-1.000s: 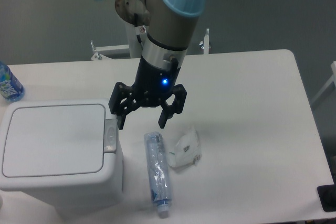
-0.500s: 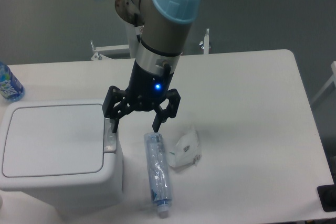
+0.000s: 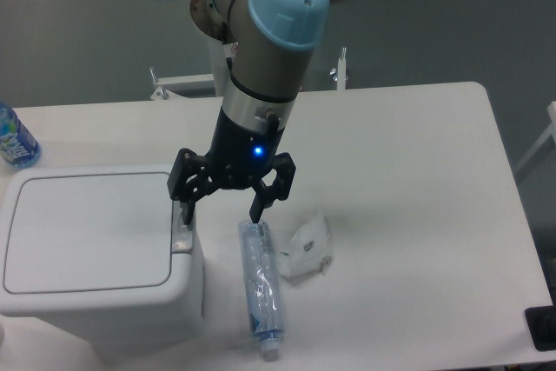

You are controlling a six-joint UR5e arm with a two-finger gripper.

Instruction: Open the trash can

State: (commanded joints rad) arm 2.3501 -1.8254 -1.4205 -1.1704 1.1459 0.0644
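Note:
The trash can is a large white bin at the front left of the table, with its flat lid shut. Its small grey latch button sits at the lid's right edge. My gripper hangs open beside that edge. Its left fingertip is right over the latch button, touching or nearly touching it. The right finger is above the table, just over the top of the lying bottle.
An empty clear plastic bottle lies on the table right of the bin. A crumpled clear wrapper lies beside it. A blue-labelled water bottle stands at the far left edge. A black object is at the front right corner.
The gripper has moved left and slightly down, from over the table beside the bin to its left finger over the latch button. The lid has stayed shut.

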